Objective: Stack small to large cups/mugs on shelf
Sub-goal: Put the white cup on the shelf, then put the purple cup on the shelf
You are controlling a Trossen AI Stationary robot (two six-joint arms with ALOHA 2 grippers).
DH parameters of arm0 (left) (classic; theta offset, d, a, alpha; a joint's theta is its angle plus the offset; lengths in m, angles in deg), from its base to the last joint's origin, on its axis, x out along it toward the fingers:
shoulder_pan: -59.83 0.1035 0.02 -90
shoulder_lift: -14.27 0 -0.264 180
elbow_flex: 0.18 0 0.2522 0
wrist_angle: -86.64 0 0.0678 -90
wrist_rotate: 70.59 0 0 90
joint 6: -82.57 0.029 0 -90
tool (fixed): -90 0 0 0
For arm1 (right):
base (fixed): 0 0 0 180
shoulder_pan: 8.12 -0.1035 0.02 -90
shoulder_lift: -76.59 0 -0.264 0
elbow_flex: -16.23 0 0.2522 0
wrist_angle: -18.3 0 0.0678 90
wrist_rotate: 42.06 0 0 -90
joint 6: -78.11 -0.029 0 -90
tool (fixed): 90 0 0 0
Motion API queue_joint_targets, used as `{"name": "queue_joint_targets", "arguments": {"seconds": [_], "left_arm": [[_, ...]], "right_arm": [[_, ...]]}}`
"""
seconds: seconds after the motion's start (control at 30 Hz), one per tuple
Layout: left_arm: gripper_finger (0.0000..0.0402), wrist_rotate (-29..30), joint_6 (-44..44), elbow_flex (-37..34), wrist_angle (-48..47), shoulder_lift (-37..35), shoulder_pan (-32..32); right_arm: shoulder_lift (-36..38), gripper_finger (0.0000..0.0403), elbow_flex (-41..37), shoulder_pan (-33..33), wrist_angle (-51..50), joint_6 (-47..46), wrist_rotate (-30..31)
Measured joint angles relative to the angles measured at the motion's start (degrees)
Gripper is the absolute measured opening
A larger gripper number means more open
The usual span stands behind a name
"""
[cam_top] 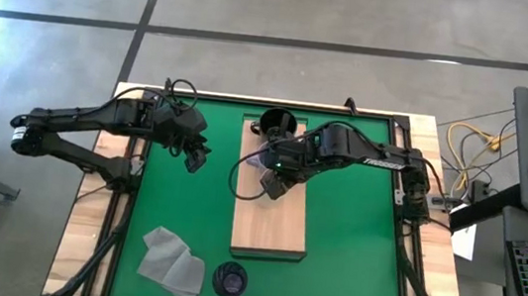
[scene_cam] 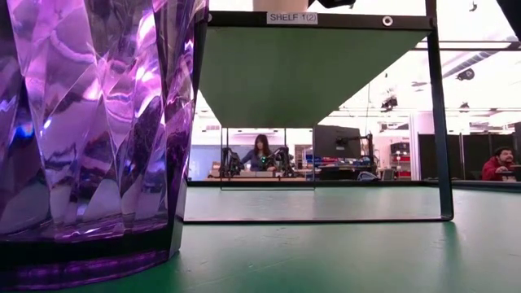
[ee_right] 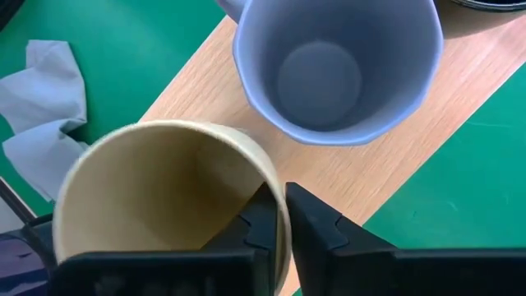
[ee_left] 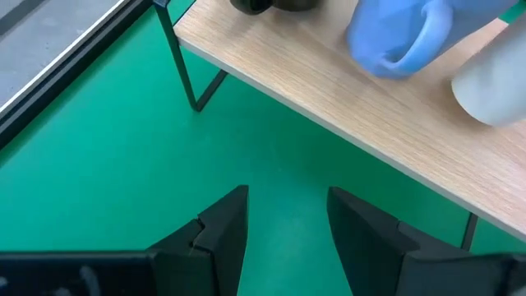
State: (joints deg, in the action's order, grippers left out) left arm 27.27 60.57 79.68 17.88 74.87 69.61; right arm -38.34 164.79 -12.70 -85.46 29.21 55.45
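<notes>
The light-brown wooden shelf (cam_top: 271, 219) stands on thin legs on the green mat. A black mug (cam_top: 277, 125) stands at its far end, with a pale lavender mug (ee_right: 337, 70) upright just nearer. My right gripper (cam_top: 275, 182) is over the shelf's middle, shut on a beige cup (ee_right: 164, 197). The dark purple tumbler (cam_top: 229, 280) stands on the mat near the table's near edge and fills the left of the low view (scene_cam: 89, 122). My left gripper (ee_left: 283, 222) is open and empty above the mat, left of the shelf. My right gripper pinches the beige cup's rim wall (ee_right: 278, 201), one finger (ee_right: 256, 224) inside the cup and one (ee_right: 316, 226) outside. The fingers come from above, slanting down. The cup's mouth faces up beside the lavender mug. Whether its base rests on the shelf I cannot tell.
A grey folded cloth (cam_top: 171, 262) lies on the mat at the near left, next to the tumbler. The shelf's near half (cam_top: 269, 233) is bare board. A black frame (cam_top: 83, 247) borders the mat. People sit in the room beyond the table (scene_cam: 262, 150).
</notes>
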Motion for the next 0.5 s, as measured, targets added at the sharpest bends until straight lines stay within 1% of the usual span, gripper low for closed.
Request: {"name": "queue_joint_targets", "arguments": {"seconds": [0.33,0.5], "left_arm": [[0.0152,0.0,0.0,0.0,0.0,0.0,0.0],[0.0152,0.0,-0.1,0.0,0.0,0.0,0.0]], "right_arm": [[0.0,0.0098,0.0,0.0,0.0,0.9,0.0],[0.0,0.0117,0.0,0.5,0.0,1.5,0.0]]}}
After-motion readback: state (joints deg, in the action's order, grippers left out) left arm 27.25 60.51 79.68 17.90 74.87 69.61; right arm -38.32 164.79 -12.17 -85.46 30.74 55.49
